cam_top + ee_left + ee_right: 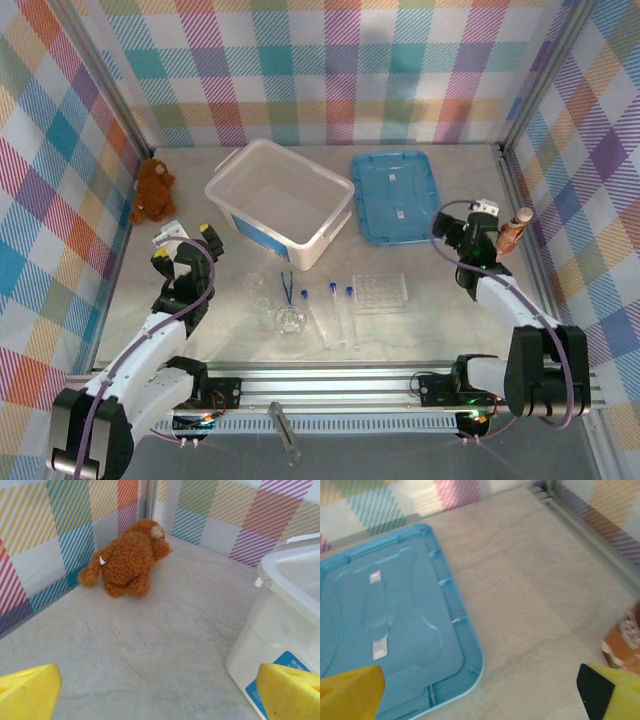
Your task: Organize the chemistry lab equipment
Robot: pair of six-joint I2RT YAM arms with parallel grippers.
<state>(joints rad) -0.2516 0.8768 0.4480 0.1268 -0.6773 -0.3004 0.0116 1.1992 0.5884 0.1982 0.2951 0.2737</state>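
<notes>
We find the lab gear laid out on the near side of the white bin. Thin dark-blue tweezers lie closest to it. Beyond them lie three slim clear test tubes with blue caps, small round clear glassware, and a clear, many-welled tube rack off the bin's near right corner. Left of the bin, our left gripper gapes wide and empty. Right of it, our right gripper does the same.

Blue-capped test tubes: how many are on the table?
3, lying side by side between the round glassware and the clear rack: left tube, middle tube, right tube.
</notes>
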